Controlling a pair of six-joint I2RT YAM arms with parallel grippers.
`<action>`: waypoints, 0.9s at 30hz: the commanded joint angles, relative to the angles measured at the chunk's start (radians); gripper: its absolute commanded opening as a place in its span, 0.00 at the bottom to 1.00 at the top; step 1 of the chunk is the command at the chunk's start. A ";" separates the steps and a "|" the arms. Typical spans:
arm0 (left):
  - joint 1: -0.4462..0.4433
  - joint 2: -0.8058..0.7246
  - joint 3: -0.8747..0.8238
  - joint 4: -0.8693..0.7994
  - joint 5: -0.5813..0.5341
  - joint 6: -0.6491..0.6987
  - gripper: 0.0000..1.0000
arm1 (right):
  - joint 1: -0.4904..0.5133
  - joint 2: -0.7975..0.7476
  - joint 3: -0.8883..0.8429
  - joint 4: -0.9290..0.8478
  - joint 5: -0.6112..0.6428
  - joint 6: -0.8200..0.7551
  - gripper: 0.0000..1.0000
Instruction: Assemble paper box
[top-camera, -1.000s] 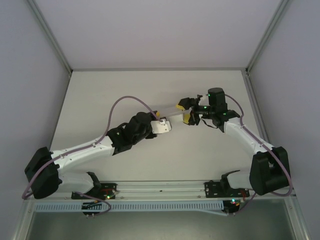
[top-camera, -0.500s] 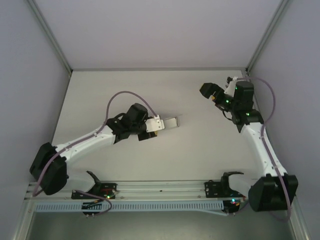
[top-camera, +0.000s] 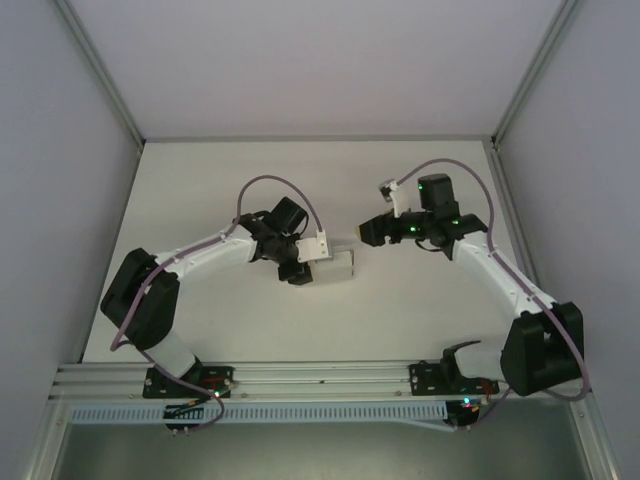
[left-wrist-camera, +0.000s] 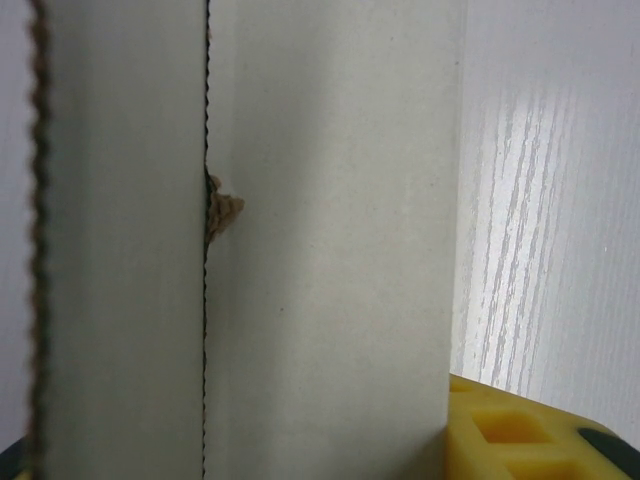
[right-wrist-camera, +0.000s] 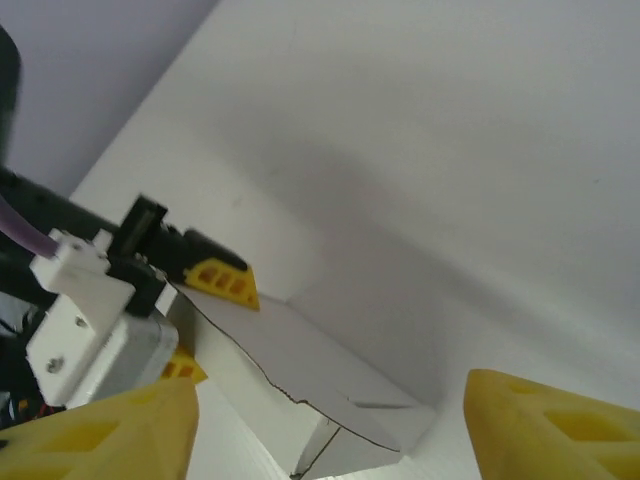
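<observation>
- At the bottom of the overhead view, both arms rise from a metal rail along the table's near edge.
- Just left of centre, the left gripper is clamped on the paper box, a low off-white block. Its free end points right.
- The box sits on or just above the white table; I can't tell which.
- Through the left wrist camera, the box's panels run up the frame with a jagged seam between them. A yellow fingertip presses its lower right edge.
- A little further back, right of centre, the right gripper hovers near the box's upper right corner. It is not touching the box, and its fingers are spread around empty air.
- Grey walls stand behind the table.
</observation>
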 joint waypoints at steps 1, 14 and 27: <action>0.007 0.018 0.015 -0.052 0.017 0.016 0.45 | 0.018 0.021 0.034 -0.078 0.002 -0.177 0.64; 0.010 0.030 0.012 -0.046 0.014 0.015 0.46 | 0.048 0.146 0.053 -0.108 -0.069 -0.342 0.47; 0.009 0.031 0.021 -0.034 -0.009 -0.019 0.46 | 0.083 0.166 0.063 -0.101 -0.086 -0.200 0.00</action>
